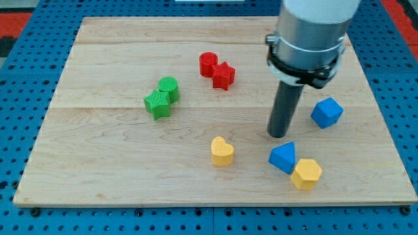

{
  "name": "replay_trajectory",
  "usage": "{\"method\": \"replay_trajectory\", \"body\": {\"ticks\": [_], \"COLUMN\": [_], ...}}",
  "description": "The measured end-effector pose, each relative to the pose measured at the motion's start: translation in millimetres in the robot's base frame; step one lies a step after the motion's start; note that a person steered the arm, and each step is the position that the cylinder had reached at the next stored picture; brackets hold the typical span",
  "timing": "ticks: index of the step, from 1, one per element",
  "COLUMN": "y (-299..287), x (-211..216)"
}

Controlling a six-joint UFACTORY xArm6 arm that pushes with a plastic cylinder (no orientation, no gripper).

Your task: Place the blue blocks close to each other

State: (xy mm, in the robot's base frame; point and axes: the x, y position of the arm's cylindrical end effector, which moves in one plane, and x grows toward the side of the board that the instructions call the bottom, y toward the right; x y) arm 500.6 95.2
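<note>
The counter (98, 150) fills most of the view, a pale wooden board on a blue pegboard, and my arm comes down over its right side as a fat grey cylinder ending in the dark rod. I have no hand on this rig, so nothing is held or clamped; all I can do is shove with my tip (281, 135).

My tip sits on the wood between the two blue blocks, apart from both as far as I can tell. The blue cube (326, 112) lies up and to the view's right of it, near the counter's right edge. The blue wedge-shaped block (283, 156) lies just below the tip, and it touches the yellow hexagonal block (305, 173) on its lower right. The two blues are near each other but not together, with my rod standing in the gap.

I judge this a poor spot to push from: I would need to get round behind one blue to drive it at the other.

The rest seems out of the way. The yellow heart (222, 151) sits left of the wedge, the red pair (217, 70) touch near the top centre, and the green pair (161, 97) touch further left.
</note>
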Motion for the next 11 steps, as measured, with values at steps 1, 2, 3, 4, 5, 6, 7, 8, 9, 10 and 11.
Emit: {"method": "replay_trajectory", "body": {"ticks": [1, 2, 3, 4, 5, 6, 7, 8, 9, 10, 11], "y": [-50.4, -41.1, -23.1, 29.3, 71.8, 113.3, 163.9, 109.1, 89.3, 103.6, 55.9], "x": [2.6, 59.3, 83.3, 65.7, 24.6, 11.3, 10.6, -23.8, -11.9, 43.5, 37.6]}}
